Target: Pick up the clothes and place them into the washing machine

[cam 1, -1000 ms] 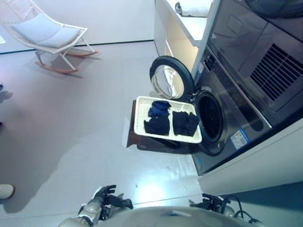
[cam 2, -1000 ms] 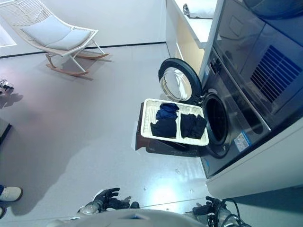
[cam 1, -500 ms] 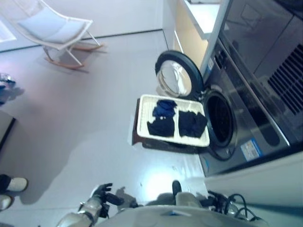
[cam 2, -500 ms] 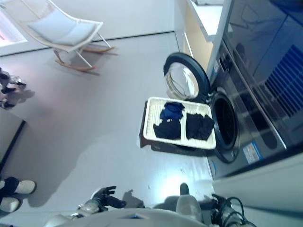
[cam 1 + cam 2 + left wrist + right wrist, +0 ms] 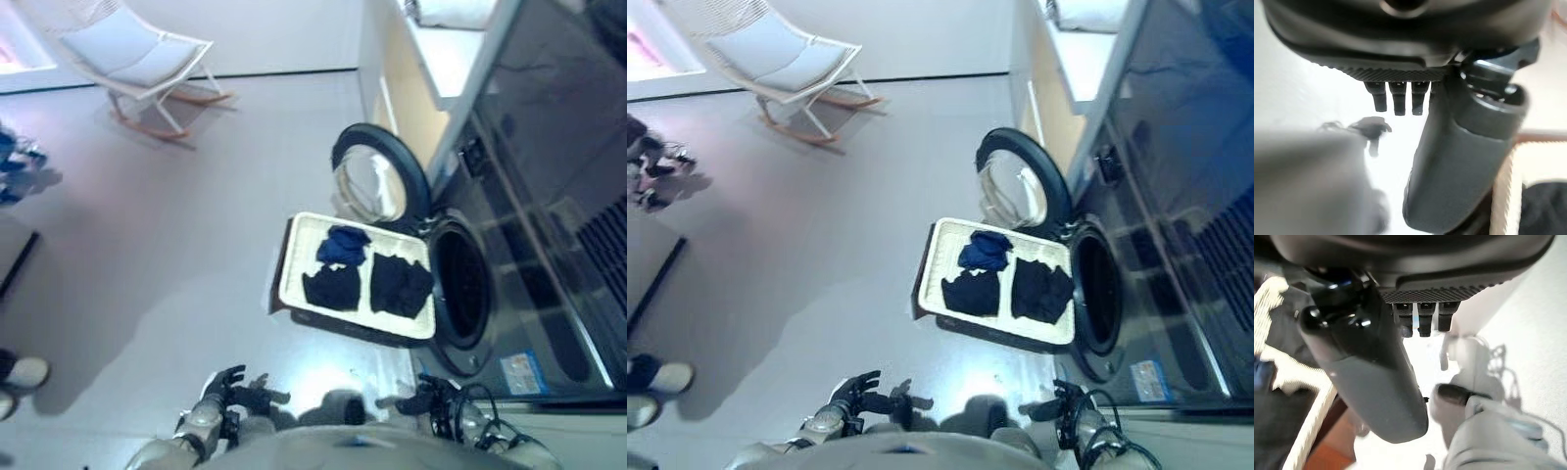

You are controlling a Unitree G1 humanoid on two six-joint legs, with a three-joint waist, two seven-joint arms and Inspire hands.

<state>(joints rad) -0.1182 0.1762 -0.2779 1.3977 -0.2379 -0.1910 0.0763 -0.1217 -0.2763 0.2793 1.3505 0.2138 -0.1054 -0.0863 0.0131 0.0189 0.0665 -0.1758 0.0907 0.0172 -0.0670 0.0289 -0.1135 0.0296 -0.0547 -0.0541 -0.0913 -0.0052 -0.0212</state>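
A white woven tray (image 5: 294, 257) stands on a low brown stool right before the washing machine's round opening (image 5: 460, 286). Its door (image 5: 377, 179) is swung open behind the tray. In the tray lie three dark garments: a blue one (image 5: 343, 245) at the back, a black one (image 5: 331, 290) before it and a black one (image 5: 400, 284) nearest the drum. My left hand (image 5: 231, 391) and right hand (image 5: 432, 399) hang low at the near edge, well short of the tray. Both are open and hold nothing, as the thumbs (image 5: 1459, 161) (image 5: 1371, 377) in the wrist views confirm.
A white rocking chair (image 5: 137, 59) stands far back on the left. Above the machine's door, a shelf holds a folded white cloth (image 5: 446, 12). A person's shoe (image 5: 22, 372) shows at the left edge. Pale floor lies between me and the tray.
The whole view has shifted as the camera moved. Tray and clothes lie as before. Both hands now show a little higher and nearer each other at the near edge.
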